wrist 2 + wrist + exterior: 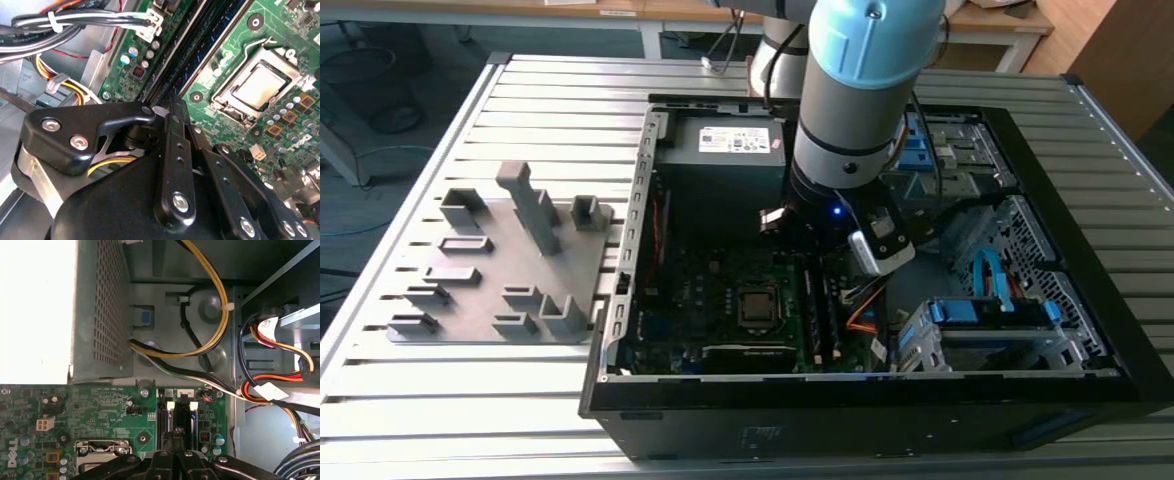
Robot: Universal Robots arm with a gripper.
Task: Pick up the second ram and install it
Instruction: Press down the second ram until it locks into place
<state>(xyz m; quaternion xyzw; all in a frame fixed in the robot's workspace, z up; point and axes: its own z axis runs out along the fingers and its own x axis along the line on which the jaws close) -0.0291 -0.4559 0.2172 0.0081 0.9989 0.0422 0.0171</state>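
Inside the open computer case (627,300), the second ram (813,300) stands in a motherboard slot as a long dark stick beside the processor socket (757,305). Another similar stick (833,318) stands in the slot next to it. My gripper (806,255) hangs over the slots' end nearest the power-supply box (720,170). In both wrist views the gripper (172,102) (174,432) has its black fingers pressed together, with the tips at the end of the second ram (210,45) (180,417). I cannot tell whether they touch it.
A grey holder block plate (507,260) lies on the slatted table at the exterior view's left. Bundled cables (215,325) (75,22) run close to the slots. Drive cages (987,320) fill the case at the exterior view's right.
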